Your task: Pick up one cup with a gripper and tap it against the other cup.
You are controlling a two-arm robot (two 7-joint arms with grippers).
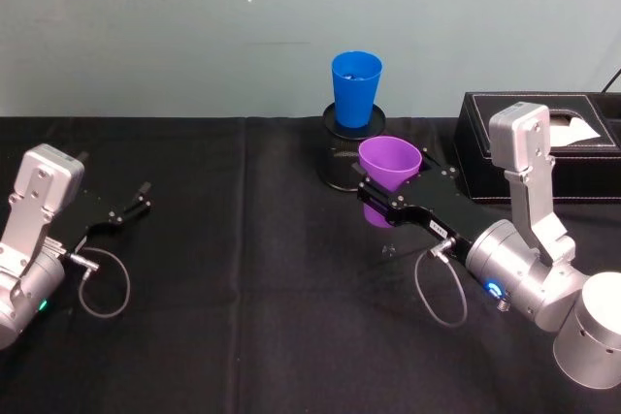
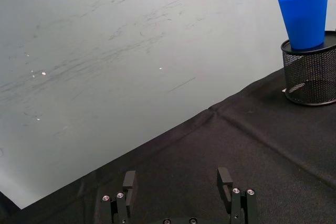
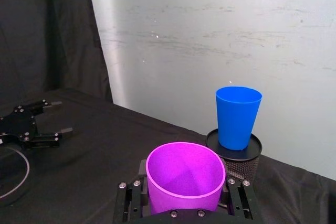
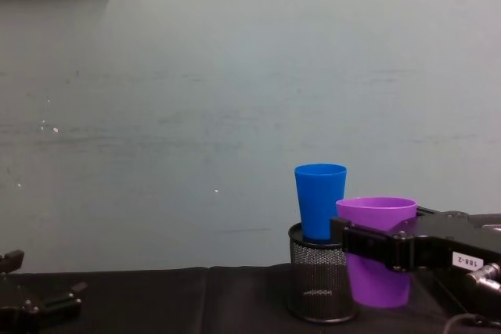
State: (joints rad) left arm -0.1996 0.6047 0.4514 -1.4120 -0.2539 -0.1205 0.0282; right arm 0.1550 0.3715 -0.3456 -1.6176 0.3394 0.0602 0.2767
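Note:
The purple cup (image 1: 388, 160) hangs upright above the black table, with my right gripper (image 1: 374, 199) shut on its upper wall. In the right wrist view the purple cup (image 3: 185, 174) sits between the two fingers. The blue cup (image 1: 355, 87) stands upright on top of a black mesh pen holder (image 1: 342, 157), just behind the purple one and a short gap away. From the chest, the purple cup (image 4: 377, 271) is lower than the blue cup (image 4: 319, 201) and to its right. My left gripper (image 1: 131, 206) rests open at the far left, holding nothing.
A black box (image 1: 505, 143) with a white tissue stands at the back right, behind my right arm. A pale wall closes off the far edge of the table. Loose cables loop beside both wrists.

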